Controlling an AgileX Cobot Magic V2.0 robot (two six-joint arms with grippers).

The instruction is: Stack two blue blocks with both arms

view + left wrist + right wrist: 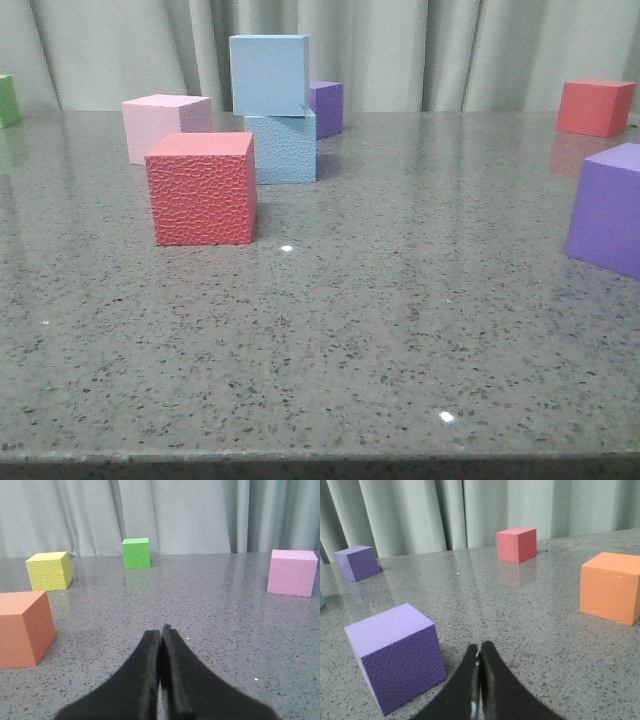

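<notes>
Two blue blocks [275, 105] stacked on speckled grey table [400, 300]; curtain [400, 50] behind; left tool [160, 630], right tool [479, 647] seemingly closed, empty.

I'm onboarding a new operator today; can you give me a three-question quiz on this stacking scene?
1. True or false: the smoother blue block sits on the pebbled blue block.
2. Which cube stands nearest the camera in the front view, in front of the stack? A) green B) red pebbled C) yellow
3. Fill in: the left gripper and right gripper are both ____, holding nothing.

Key: 1 true; 2 B, the red pebbled cube; 3 shut.
</notes>
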